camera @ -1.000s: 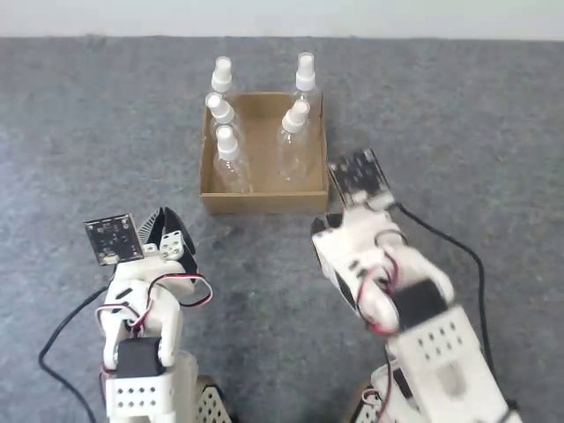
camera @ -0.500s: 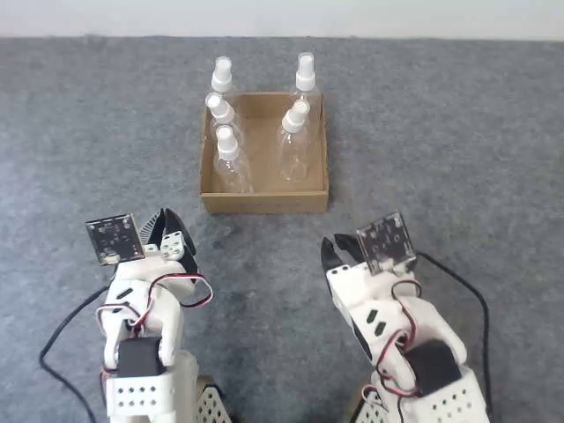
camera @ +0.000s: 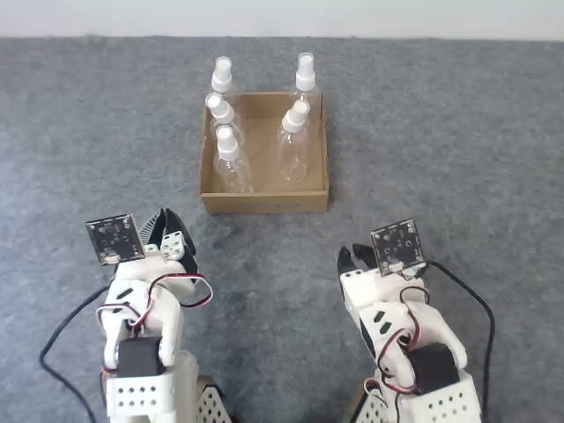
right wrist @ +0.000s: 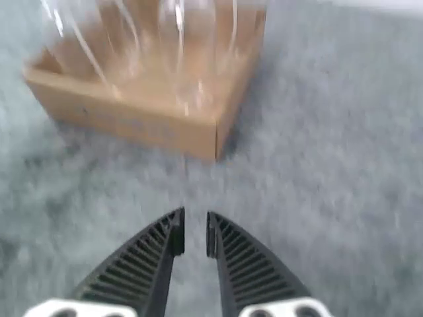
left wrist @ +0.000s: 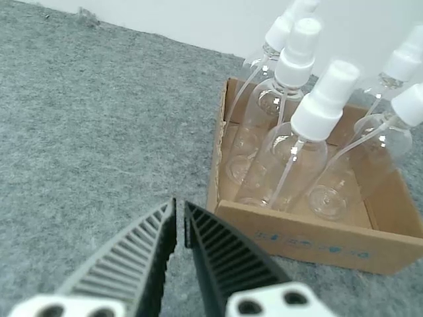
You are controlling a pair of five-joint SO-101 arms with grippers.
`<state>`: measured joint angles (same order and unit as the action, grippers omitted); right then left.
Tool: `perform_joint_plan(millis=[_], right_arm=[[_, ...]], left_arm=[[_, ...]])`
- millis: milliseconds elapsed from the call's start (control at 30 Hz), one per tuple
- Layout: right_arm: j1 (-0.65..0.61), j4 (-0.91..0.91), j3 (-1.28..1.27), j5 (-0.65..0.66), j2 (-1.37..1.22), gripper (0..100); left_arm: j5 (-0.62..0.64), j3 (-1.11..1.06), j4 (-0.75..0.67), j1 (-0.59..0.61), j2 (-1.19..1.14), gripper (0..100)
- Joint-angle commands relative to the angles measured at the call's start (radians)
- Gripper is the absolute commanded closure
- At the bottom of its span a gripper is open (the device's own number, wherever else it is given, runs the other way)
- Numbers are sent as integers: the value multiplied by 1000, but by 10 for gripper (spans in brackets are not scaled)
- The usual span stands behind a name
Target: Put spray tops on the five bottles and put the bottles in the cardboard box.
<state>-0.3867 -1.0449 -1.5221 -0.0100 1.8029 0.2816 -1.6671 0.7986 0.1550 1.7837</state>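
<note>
The cardboard box (camera: 264,201) stands at the far middle of the grey mat. Several clear bottles with white spray tops stand upright in it, among them one at the front left (camera: 229,159) and one on the right (camera: 293,141). The left wrist view looks at the box (left wrist: 310,238) and a capped bottle (left wrist: 291,155) from close by. My left gripper (camera: 167,231) (left wrist: 180,210) is shut and empty, short of the box's left front corner. My right gripper (camera: 355,257) (right wrist: 195,231) is shut and empty, near the front, with the box (right wrist: 132,119) ahead of it.
Grey carpet-like mat (camera: 441,132) covers the table around the box on all sides. A pale wall edge runs along the back. Black cables trail from the camera boards on both wrists toward the near edge.
The right arm has drawn back from beside the box's front right corner toward the near edge and lowered to a folded pose. The left arm and the bottles have not moved.
</note>
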Motion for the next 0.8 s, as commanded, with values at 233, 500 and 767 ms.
perform_joint_plan(millis=[233,500,767], right_arm=[[16,-45,-163,-6,13,990],[16,-191,-161,-6,13,991],[13,-263,-161,-6,12,991]], left_arm=[[-8,-19,-95,-25,11,988],[-8,-19,40,-117,14,988],[-8,-19,216,-117,14,988]])
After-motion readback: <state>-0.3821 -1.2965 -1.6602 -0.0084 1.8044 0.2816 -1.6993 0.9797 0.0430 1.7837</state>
